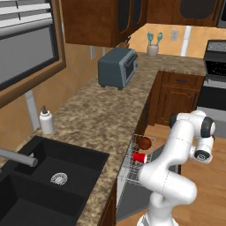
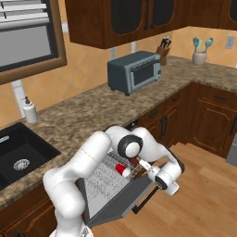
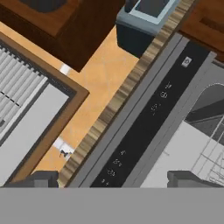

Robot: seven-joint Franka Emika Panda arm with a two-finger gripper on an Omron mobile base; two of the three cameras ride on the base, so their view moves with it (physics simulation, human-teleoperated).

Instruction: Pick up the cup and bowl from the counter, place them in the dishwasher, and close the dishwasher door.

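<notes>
The red cup [image 1: 140,157] lies on its side in the grey wire rack [image 1: 132,170] of the dishwasher, and the dark reddish-brown bowl [image 1: 145,142] sits just behind it. In the right base view the cup [image 2: 121,170] shows under my forearm. The grey dishwasher door [image 2: 115,199] hangs partly lowered. My gripper [image 2: 150,172] is in the air above the door, open and empty. In the hand view the fingertips [image 3: 188,178] stand wide apart before the black control strip [image 3: 144,127] on the dishwasher's body. The granite counter [image 1: 101,114] carries neither cup nor bowl.
A grey toaster oven [image 2: 134,71] stands on the counter by the wall, with a white soap bottle [image 1: 46,120] beside the black sink [image 1: 53,176]. The stove [image 1: 214,75] is at the far right. Open wooden floor [image 2: 203,199] lies right of the door.
</notes>
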